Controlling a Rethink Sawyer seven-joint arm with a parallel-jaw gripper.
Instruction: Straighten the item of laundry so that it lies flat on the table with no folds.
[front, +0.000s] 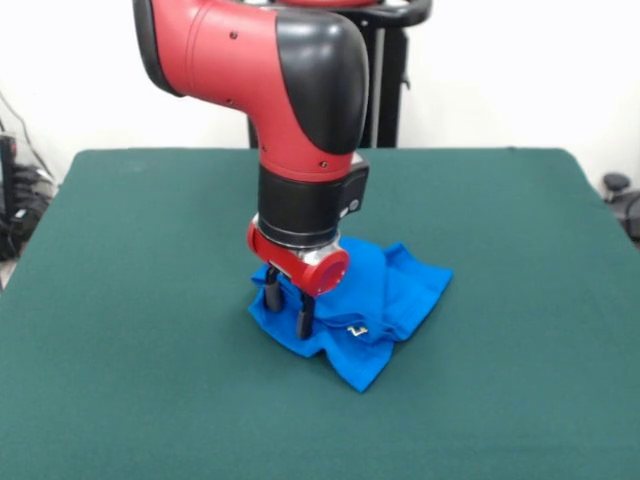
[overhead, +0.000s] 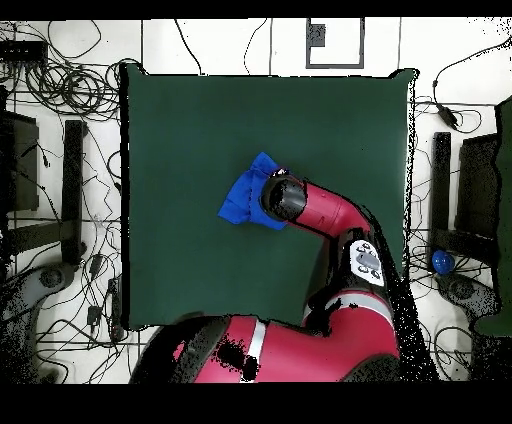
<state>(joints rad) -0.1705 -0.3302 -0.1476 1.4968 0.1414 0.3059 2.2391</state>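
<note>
I see gripper (front: 288, 302) fingers spread, tips down on the bunched blue T-shirt (front: 385, 295) | risk: pinching stacked layers drags the whole heap across the green table (front: 120, 300), folds stay.

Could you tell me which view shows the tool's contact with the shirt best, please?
The front view: the tool comes down onto the crumpled blue shirt, its dark fingers visible against the cloth. In the overhead view the arm covers the tool, and only part of the shirt shows.
</note>
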